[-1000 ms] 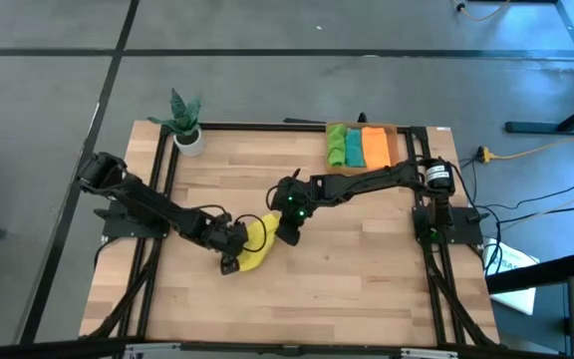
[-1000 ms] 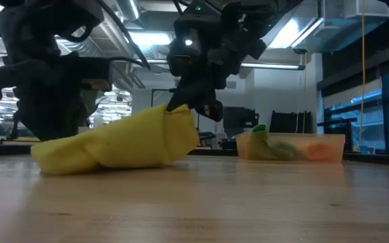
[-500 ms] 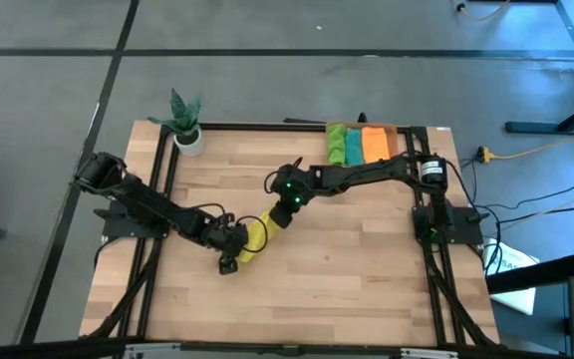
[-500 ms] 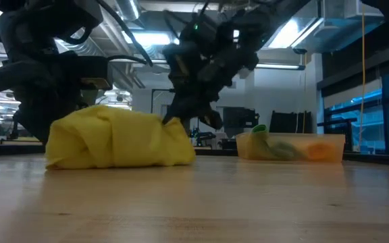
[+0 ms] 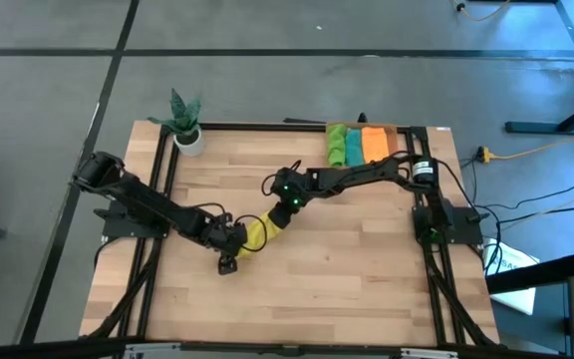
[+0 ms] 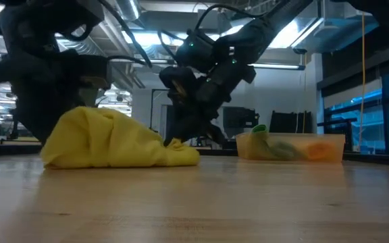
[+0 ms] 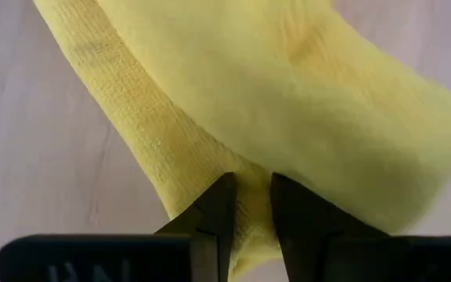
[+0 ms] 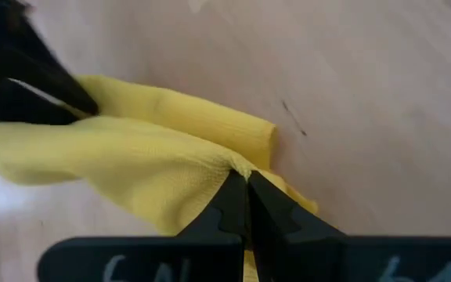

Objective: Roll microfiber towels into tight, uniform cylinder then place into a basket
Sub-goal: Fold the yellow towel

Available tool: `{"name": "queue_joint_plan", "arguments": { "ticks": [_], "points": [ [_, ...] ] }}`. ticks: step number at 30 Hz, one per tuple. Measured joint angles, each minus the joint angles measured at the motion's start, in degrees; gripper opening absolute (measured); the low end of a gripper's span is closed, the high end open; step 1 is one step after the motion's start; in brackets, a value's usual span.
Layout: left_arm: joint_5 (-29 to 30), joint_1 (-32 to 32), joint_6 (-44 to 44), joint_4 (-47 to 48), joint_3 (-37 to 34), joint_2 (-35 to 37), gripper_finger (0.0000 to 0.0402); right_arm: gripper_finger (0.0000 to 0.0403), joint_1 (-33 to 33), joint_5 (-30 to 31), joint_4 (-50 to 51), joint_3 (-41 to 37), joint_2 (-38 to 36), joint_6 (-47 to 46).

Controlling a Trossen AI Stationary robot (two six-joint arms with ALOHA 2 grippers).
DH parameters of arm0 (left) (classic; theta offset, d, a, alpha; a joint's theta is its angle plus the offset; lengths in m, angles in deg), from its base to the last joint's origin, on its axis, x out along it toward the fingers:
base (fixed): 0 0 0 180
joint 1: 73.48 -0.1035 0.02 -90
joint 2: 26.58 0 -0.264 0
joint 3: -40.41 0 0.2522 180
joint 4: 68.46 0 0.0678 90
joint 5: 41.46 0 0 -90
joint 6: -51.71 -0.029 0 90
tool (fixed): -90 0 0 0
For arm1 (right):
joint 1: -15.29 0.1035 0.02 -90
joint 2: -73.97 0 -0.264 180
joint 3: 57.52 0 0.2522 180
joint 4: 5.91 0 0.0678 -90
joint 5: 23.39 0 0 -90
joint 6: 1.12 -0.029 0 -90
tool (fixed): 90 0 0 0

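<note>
the yellow towel point(image 5: 257, 235) lies bunched near the middle of the table point(image 5: 347, 269). the left gripper point(image 7: 247, 205) pinches one end of it, the right gripper point(image 8: 247, 196) is clenched on the other end. the basket point(image 5: 399, 140) at the far right corner holds what looks like three rolled towels point(image 5: 357, 147)

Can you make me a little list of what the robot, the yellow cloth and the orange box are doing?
yellow towel: bunched on the table near the middle, not a neat roll
left gripper: fingers pinching one end of the yellow towel
right gripper: fingers shut on the other end
basket: at the table's far right corner
in basket: green towel, teal towel, orange towel, side by side
</note>
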Motion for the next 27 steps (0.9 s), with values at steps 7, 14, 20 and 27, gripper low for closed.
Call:
{"name": "queue_joint_plan", "arguments": {
  "ticks": [7, 14, 20, 27],
  "points": [
    [-0.2, 0.09, -0.04, 13.45, 5.99, 6.47, 0.0078, 0.0006, 0.0, 1.0, 0.95, 0.0, 0.0, 0.77],
    [2.07, 0.09, 0.49, 21.7, 9.28, 11.3, 0.0078, 0.0006, 0.0, 1.27, 0.98, 0.0, 0.0, 1.36],
    [7.34, 0.09, -1.54, 18.6, 14.71, 15.24, 0.0078, 0.0006, 0.02, 1.2, 0.9, 0.0, 0.0, 1.36],
    [8.88, -0.85, -8.28, 10.27, 13.94, 10.83, 0.0078, 0.0006, 0.04, 1.06, 0.73, 0.0, 0.0, 1.5]
  ]
}}
